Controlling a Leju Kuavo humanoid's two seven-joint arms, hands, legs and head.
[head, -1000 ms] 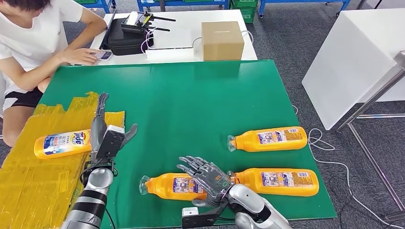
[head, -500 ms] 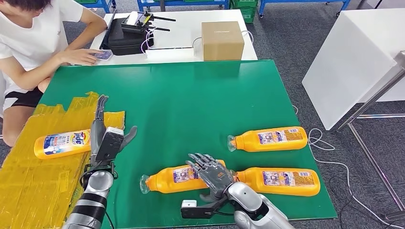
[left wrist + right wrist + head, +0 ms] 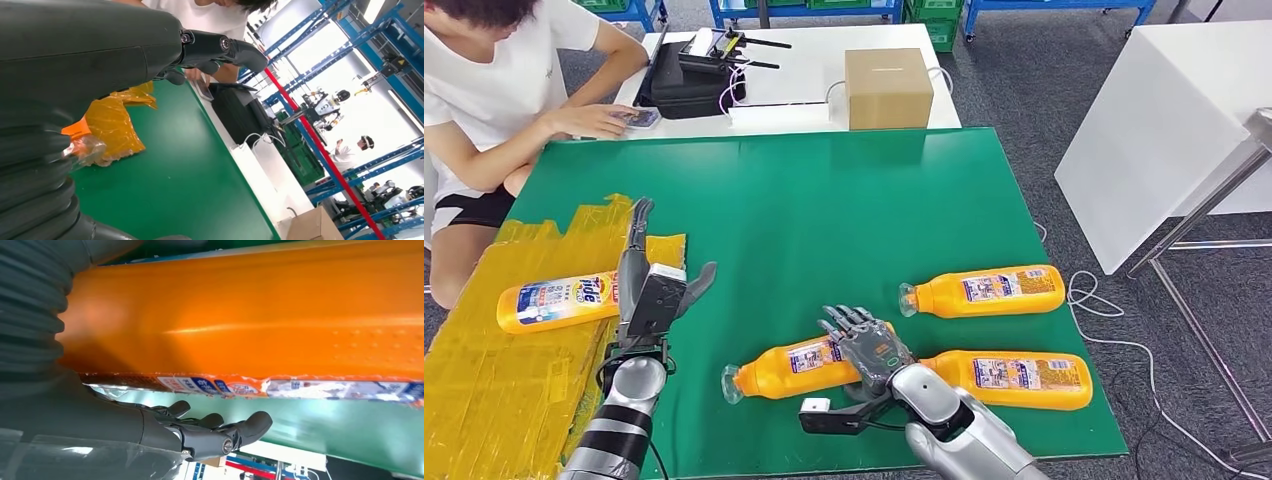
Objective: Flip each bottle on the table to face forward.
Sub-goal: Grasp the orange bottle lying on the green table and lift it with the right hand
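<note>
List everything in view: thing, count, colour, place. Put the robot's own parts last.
Bottles: four, orange, lying on their sides. One on the yellow taped patch; one at the right of the mat; one near the front right edge; one under the right robot hand.
Mat: one, green, covering the table.
Taped patch: one, yellow, front left of the table.
Cardboard box: one, brown, on the white table behind.
Black case: one, on that white table.
Person: one, white shirt, seated far left.
Left robot hand: one, grey, fingers spread beside the taped-patch bottle.
Right robot hand: one, grey, resting on a bottle.
</note>
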